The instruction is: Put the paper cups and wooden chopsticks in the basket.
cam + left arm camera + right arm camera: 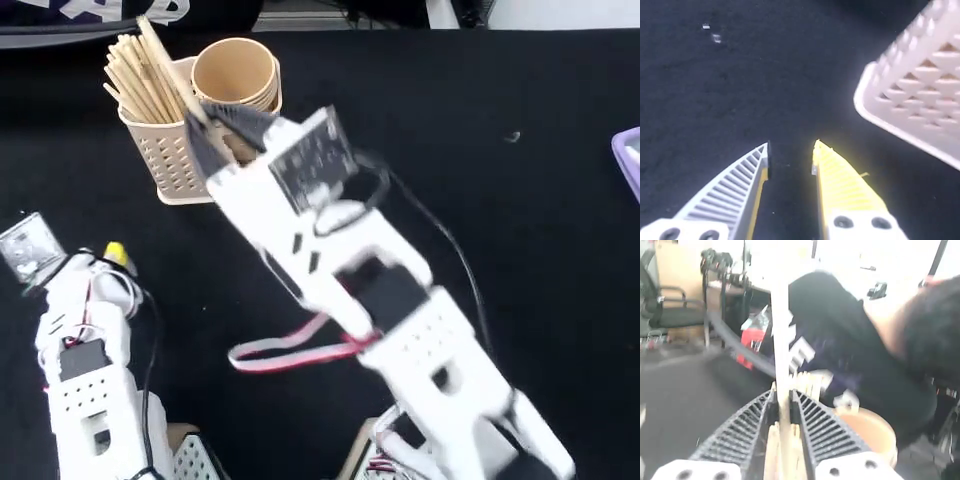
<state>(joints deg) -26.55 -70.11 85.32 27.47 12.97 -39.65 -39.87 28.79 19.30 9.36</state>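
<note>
A beige perforated basket (175,160) stands at the back left of the black table, with a bundle of wooden chopsticks (140,85) and stacked paper cups (235,70) inside it. My right gripper (225,130) is over the basket, between the bundle and the cups, shut on one wooden chopstick (168,62) that slants up and away. In the right wrist view that chopstick (781,340) stands upright between the fingers of my right gripper (782,390), with a cup's rim (865,432) just beyond. My left gripper (790,150) is open and empty above bare cloth, beside a corner of the basket (920,85).
My left arm rests at the table's front left, with its gripper (110,255) pointing toward the basket. A purple object (628,160) shows at the right edge. A red and white cable (290,350) loops under my right arm. The black cloth to the right lies open.
</note>
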